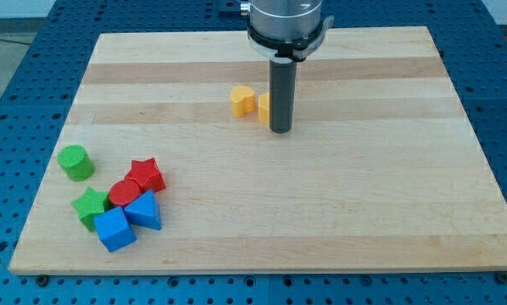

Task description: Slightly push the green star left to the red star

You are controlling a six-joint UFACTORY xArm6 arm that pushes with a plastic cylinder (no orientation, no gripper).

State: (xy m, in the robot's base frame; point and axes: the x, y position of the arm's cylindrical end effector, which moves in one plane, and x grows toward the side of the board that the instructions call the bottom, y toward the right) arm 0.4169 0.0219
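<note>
My tip (280, 130), a bare rod grasping nothing, rests beside a yellow block (264, 108), far right of the green star (90, 206) and red star (147, 175).

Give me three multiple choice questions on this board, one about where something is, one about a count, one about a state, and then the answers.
1. Where is the green star?
A. view's lower left, in the cluster
B. beside the yellow blocks
C. view's right edge

2. How many blue blocks show?
A. one
B. two
C. four

3. Is my tip touching the green star?
A. yes, pressing it
B. no, far from it
C. it is hidden

Answers:
1. A: it sits by the red cylinder, below-left of the red star.
2. B: a blue cube and a blue triangle.
3. B: my tip stands by a yellow block, up the board.
</note>
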